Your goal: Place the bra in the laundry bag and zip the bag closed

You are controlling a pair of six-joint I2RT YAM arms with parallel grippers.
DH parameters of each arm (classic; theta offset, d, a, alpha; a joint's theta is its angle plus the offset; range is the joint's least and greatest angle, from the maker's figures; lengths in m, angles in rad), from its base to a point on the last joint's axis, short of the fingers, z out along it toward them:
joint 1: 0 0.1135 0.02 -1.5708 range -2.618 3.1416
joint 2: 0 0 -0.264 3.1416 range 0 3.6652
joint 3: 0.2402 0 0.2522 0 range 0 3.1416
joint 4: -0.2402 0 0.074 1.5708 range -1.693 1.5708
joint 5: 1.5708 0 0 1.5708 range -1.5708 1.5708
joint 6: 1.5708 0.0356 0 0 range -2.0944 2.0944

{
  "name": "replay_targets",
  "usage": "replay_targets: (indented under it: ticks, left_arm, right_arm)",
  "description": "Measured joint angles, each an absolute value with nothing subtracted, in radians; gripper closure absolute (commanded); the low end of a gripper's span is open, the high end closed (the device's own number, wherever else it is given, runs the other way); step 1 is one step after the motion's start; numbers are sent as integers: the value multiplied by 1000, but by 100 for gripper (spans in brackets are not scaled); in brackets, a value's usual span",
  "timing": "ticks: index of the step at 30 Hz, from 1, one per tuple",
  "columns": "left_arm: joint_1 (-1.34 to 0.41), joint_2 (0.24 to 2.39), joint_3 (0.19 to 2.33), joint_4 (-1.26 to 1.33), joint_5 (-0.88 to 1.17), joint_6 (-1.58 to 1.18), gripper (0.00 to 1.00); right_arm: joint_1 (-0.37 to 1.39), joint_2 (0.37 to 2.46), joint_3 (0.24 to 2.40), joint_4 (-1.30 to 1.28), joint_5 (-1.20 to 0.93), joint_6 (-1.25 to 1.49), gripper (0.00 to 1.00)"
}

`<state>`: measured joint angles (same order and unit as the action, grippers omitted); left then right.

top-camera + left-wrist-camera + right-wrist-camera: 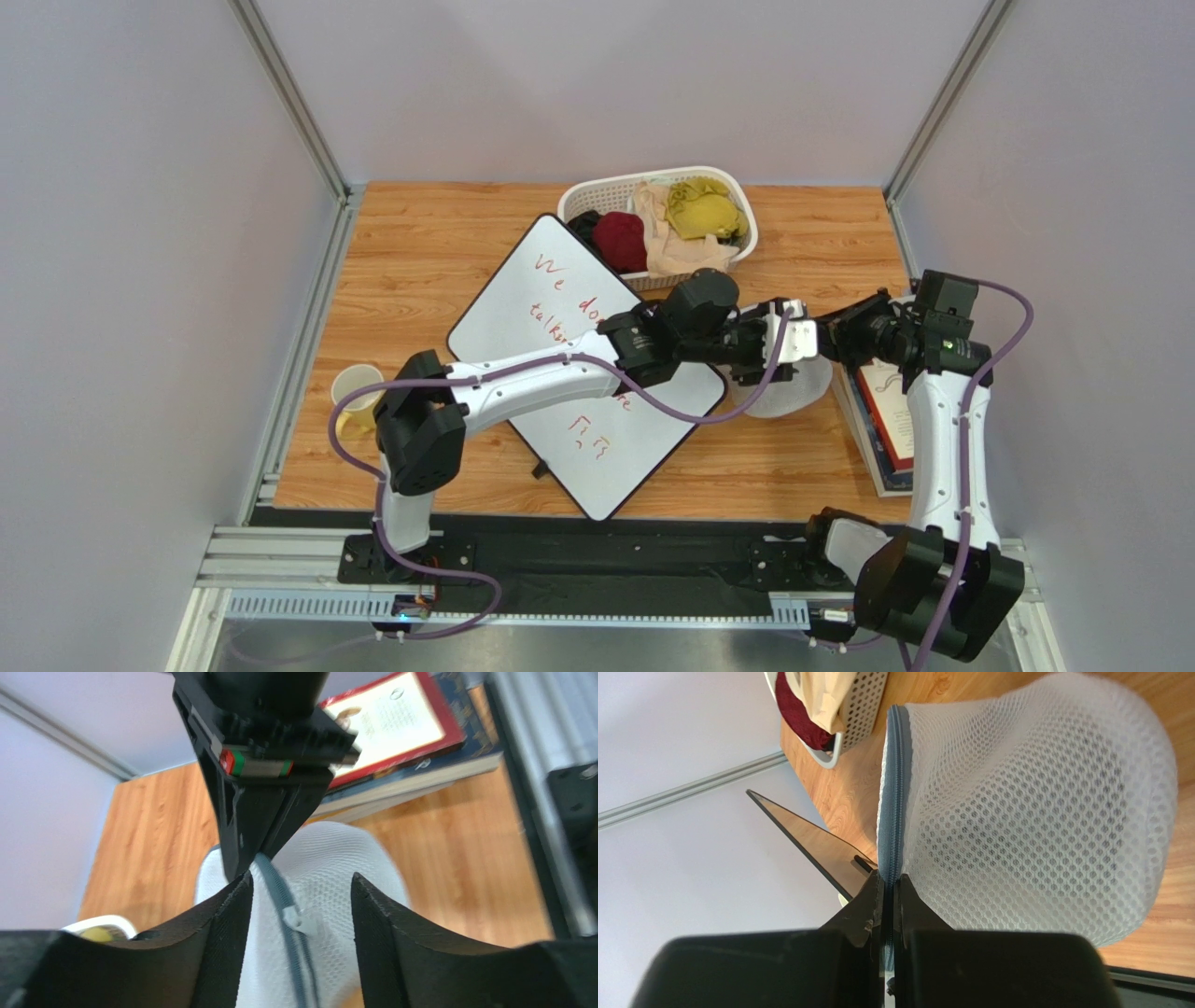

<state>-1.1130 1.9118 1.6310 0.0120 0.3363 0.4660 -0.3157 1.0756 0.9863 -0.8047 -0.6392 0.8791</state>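
Right pincer (pixel 889 882) was clamped shut on the grey zipper band (pixel 898 777) of the white mesh dome-shaped laundry bag (pixel 1032 812); left pincer (pixel 300 882), nearer, stood half open astride the zip pull (pixel 293 918), band running lengthwise away from it; bra unseen, prob. inside.

The table (pixel 421 252) is holding one bag (pixel 788 395), one basket (pixel 741 213), one whiteboard (pixel 561 301), one cup (pixel 359 392) and at least two stacked books (pixel 881 420). The basket is containing at least three garments (pixel 701 207).

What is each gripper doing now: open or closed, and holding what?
Left gripper: open, fingers either side of the laundry bag, gripping nothing.
Right gripper: closed on the laundry bag's zipper band.
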Motion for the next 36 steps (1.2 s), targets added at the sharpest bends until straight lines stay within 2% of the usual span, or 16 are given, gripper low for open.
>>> replay_targets:
  ticks: [7, 9, 13, 18, 27, 32, 36]
  left_arm:
    - [-1063, 1912, 1752, -78, 440, 184, 39]
    - [-1043, 1912, 1767, -90, 449, 88, 47]
    - [-1000, 1914, 1788, -142, 462, -155, 53]
    - [-964, 1950, 1893, -270, 481, -366, 66]
    - [-974, 1953, 1924, -368, 435, -583, 65]
    - [-975, 1981, 1972, -414, 446, -581, 56]
    - [-973, 2045, 2058, -435, 493, -559, 56]
  right_arm:
    - [-316, 1031, 986, -740, -606, 913, 100]
    - [-316, 1008, 986, -721, -590, 924, 100]
    - [-316, 974, 986, -684, -548, 954, 100]
    - [-315, 960, 988, -688, -466, 992, 100]
    - [-295, 985, 1027, -761, -353, 1044, 100]
    - [-295, 1015, 1049, -767, -354, 1048, 100]
    - [-289, 1028, 1056, -766, -374, 1047, 100]
